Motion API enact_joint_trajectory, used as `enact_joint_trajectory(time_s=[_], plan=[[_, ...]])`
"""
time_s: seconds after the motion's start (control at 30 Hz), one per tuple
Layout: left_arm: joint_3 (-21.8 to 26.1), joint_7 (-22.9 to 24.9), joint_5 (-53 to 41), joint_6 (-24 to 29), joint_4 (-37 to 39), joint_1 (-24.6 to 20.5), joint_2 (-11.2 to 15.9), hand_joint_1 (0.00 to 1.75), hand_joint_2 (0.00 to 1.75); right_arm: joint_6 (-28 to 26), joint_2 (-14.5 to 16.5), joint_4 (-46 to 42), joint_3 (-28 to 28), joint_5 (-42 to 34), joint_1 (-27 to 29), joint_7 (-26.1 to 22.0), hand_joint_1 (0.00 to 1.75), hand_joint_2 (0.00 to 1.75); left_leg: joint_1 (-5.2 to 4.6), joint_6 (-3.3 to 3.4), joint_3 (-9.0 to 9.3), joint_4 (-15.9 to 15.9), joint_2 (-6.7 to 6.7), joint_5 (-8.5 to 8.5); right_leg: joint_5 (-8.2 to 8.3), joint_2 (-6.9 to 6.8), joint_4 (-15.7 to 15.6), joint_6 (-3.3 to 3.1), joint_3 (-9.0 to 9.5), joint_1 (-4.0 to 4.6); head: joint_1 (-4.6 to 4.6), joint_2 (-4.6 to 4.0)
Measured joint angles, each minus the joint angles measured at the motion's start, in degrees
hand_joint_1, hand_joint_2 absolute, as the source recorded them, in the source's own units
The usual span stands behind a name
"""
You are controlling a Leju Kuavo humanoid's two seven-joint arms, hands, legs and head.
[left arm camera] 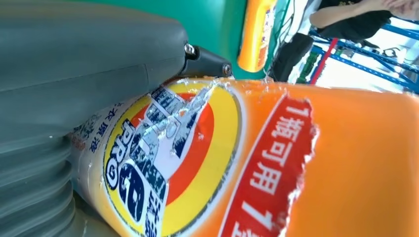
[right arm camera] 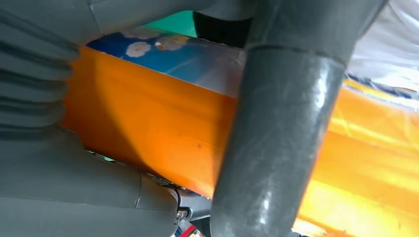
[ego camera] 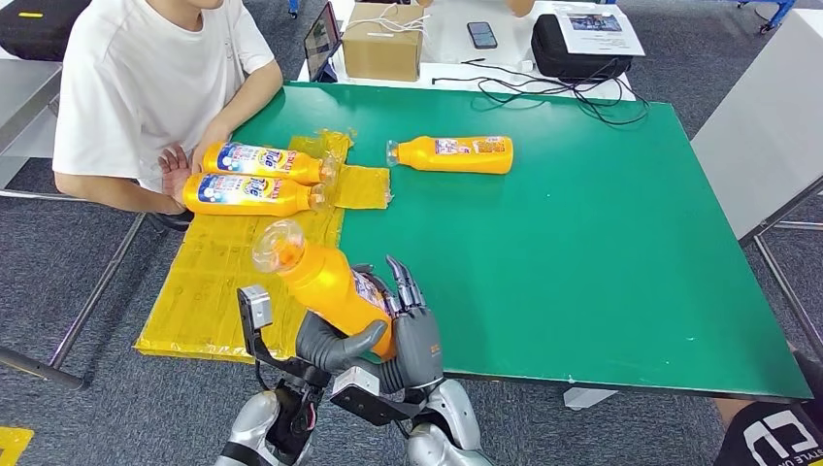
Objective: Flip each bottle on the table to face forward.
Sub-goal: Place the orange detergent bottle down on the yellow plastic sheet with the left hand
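Presently an orange bottle [ego camera: 325, 282] is held up by both the left hand [ego camera: 335, 342] and right hand [ego camera: 412, 325], near the desk [ego camera: 582, 252] edge, presumably so its label can be turned forward.

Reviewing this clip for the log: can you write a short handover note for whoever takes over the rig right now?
Left hand and right hand: both grip one orange plastic detergent bottle, raised and tilted above the near edge of the green table.
Two more orange bottles with blue labels showing lie on the yellow plastic sheet by a seated person's hand.
A fourth orange bottle lies alone on the green surface.
Done: the two labelled ones look finished.
Left: set down the held bottle; the lone one probably still needs checking.
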Motion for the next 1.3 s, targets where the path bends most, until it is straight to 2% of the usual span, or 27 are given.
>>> enact_joint_trajectory(time_s=[0.07,0.27,0.47,0.57,0.63,0.77,1.0,1.1,1.2,1.3], plan=[[0.21,-0.99,-3.16,2.74,0.94,-1.37,0.28,1.75,1.75,-0.09,-0.04,-0.56,-0.72,0.78,0.27,-0.03,0.00,0.00,0.00,0.01,-0.01,0.00,-0.01,0.01,0.01,-0.01,0.00,0.00,0.01,0.00,0.00,0.00],[3.16,-5.89,-22.48,17.90,5.35,-8.18,3.01,1.75,1.75,-0.11,-0.30,-2.09,-1.67,0.97,1.06,0.00,0.00,0.00,0.02,-0.01,0.02,0.00,0.10,0.03,0.04,0.02,0.02,-0.02,0.01,0.03,-0.01,0.00],[7.13,-2.20,-50.26,33.77,14.90,-16.50,8.50,1.75,1.75,0.59,-0.43,-2.53,-1.31,-0.04,1.12,0.16,0.00,0.00,0.09,-0.05,0.02,-0.01,0.12,0.07,0.04,0.05,0.07,-0.03,0.00,0.06,0.00,0.00],[8.15,0.26,-61.88,38.77,22.22,-21.58,11.96,1.75,1.75,1.53,-0.55,-2.85,-0.75,-0.46,1.11,0.19,0.00,0.00,0.10,-0.06,0.02,-0.01,0.16,0.10,0.04,0.06,0.08,-0.04,0.00,0.06,0.01,0.00],[8.70,1.51,-66.00,39.56,26.36,-24.28,13.75,1.75,1.75,1.93,-0.57,-2.96,-0.54,-0.60,1.10,0.20,0.00,0.00,0.10,-0.06,0.01,-0.01,0.17,0.12,0.04,0.06,0.10,-0.04,0.00,0.06,0.01,0.00],[9.39,2.47,-67.78,39.57,31.90,-27.55,15.95,1.75,1.75,2.12,-0.59,-3.02,-0.17,-0.86,1.07,0.25,0.00,0.00,0.09,-0.06,-0.01,0.00,0.17,0.12,0.04,0.05,0.11,-0.04,-0.01,0.05,0.02,0.00],[9.57,2.70,-68.06,39.58,35.99,-29.41,17.49,1.75,1.75,2.14,-0.62,-3.02,0.24,-0.93,0.99,0.25,0.00,0.00,0.08,-0.06,-0.04,0.00,0.15,0.12,0.04,0.05,0.10,-0.04,-0.04,0.04,0.02,0.00],[9.56,4.27,-70.12,39.58,37.03,-29.79,17.90,1.75,1.75,2.22,-0.62,-3.02,0.45,-0.91,0.96,0.21,0.00,0.00,0.08,-0.07,-0.04,0.00,0.15,0.12,0.04,0.05,0.11,-0.04,-0.04,0.05,0.02,0.00],[9.47,5.70,-73.97,37.04,38.41,-30.15,18.92,1.75,1.75,2.36,-0.62,-3.01,0.99,-0.82,0.86,0.08,0.00,0.00,0.08,-0.07,-0.03,0.00,0.19,0.12,0.04,0.08,0.12,-0.04,-0.06,0.05,0.02,0.00],[9.05,4.26,-77.58,31.77,39.91,-30.57,20.11,1.75,1.75,2.38,-0.63,-2.96,1.64,-1.20,0.69,-0.48,0.00,0.00,0.09,-0.07,-0.02,0.00,0.20,0.13,0.04,0.08,0.14,-0.04,-0.09,0.05,0.02,0.00]])
